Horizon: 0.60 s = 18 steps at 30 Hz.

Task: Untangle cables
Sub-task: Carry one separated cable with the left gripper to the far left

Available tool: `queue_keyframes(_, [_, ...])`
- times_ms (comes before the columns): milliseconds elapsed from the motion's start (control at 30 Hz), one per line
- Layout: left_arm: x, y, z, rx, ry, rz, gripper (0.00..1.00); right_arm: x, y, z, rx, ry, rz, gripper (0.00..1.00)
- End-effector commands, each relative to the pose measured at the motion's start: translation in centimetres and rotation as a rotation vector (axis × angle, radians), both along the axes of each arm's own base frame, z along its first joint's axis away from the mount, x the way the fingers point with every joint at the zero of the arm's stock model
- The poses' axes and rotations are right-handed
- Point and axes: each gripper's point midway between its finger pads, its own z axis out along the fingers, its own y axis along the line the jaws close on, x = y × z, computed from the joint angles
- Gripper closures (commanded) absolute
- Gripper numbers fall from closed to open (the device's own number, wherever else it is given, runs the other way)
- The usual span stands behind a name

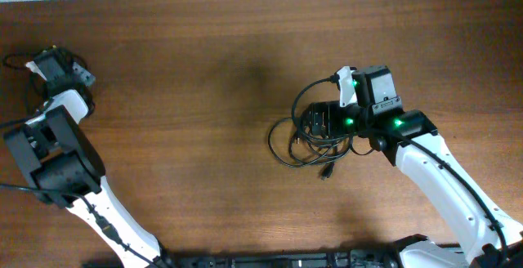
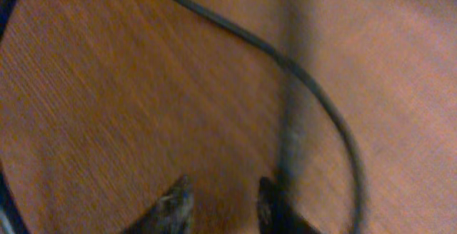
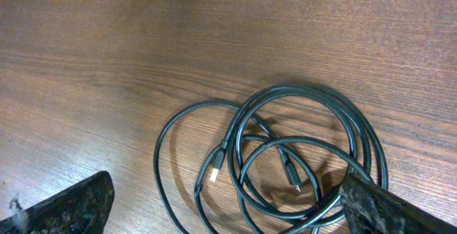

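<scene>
The cables [image 1: 298, 141] lie as a loose tangle of thin black loops right of the table's middle. In the right wrist view the cables [image 3: 307, 155] show overlapping rings with two small plugs [image 3: 214, 173] [image 3: 293, 180] inside. My right gripper [image 3: 228, 209] is open wide, its fingers on either side of the tangle; the right finger hangs above the outer loops. In the overhead view the right gripper [image 1: 321, 123] sits over the coil. My left gripper [image 1: 59, 65] is at the far left edge, away from the tangle. In its wrist view the left gripper [image 2: 223, 205] is slightly open and empty above bare wood.
A black cord [image 2: 314, 91] arcs across the wood just right of the left fingers; I cannot tell whether it is a task cable or arm wiring. The brown wooden table [image 1: 188, 96] meets a pale wall strip along the top edge.
</scene>
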Motion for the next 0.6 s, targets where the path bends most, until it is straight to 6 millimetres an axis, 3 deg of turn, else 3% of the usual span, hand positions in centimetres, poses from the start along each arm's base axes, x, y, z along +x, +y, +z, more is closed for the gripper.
queue_keyframes(0, [0.6,0.4,1.6,-0.032,0.011,-0.009,0.01,0.0,0.0,0.2,-0.01,-0.011,0.007,0.01])
queue_keyframes(33, [1.0,0.6,4.0,-0.031,0.009,-0.009,0.01,0.0,0.0,0.2,-0.01,-0.011,0.007,0.01])
queue_keyframes(100, [1.8,1.0,11.4,-0.011,-0.029,-0.009,0.01,0.0,0.0,0.2,-0.01,-0.011,0.007,0.01])
queue_keyframes(200, [0.8,-0.4,20.6,0.007,-0.116,-0.042,0.01,0.0,0.0,0.2,-0.01,-0.011,0.007,0.01])
queue_keyframes(267, [0.4,-4.6,27.1,-0.056,-0.255,-0.214,0.01,0.0,0.0,0.2,-0.01,-0.011,0.007,0.01])
queue_keyframes(333, [0.4,-11.5,32.1,-0.176,-0.398,-0.508,0.01,0.0,0.0,0.2,-0.01,-0.011,0.007,0.01])
queue_keyframes(400, [0.1,-16.9,33.2,-0.263,-0.414,-0.672,0.01,0.0,0.0,0.2,-0.01,-0.011,0.007,0.01])
queue_keyframes(467, [-0.7,-22.1,30.6,-0.383,-0.294,-0.737,0.01,0.0,0.0,0.2,-0.01,-0.012,0.008,0.01])
queue_keyframes(567, [-2.5,-27.1,27.8,-0.477,-0.144,-0.803,0.01,0.0,0.0,0.2,-0.01,-0.012,0.007,0.01])
